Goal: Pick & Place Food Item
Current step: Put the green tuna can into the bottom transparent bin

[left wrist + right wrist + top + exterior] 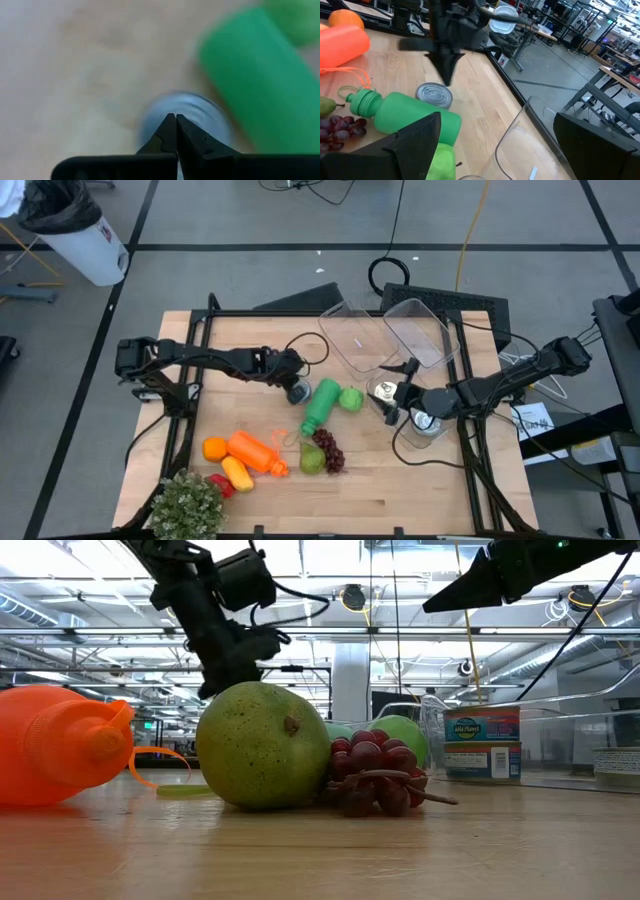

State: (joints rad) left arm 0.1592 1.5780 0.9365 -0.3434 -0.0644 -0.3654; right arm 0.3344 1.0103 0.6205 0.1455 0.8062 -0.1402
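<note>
I had the left gripper (pixel 294 385), fingers pinched together, poised above the can (pixel 434 95) beside the green bottle (pixel 320 406); next I judged it needed opening.

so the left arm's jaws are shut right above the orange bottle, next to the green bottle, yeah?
Not quite. The left gripper has its jaws shut, but it hangs over the small silver can, not the orange bottle. The can does sit beside the green bottle. The left wrist view and right wrist view show it; the orange bottle lies nearer the table's front, in the high view.
</note>
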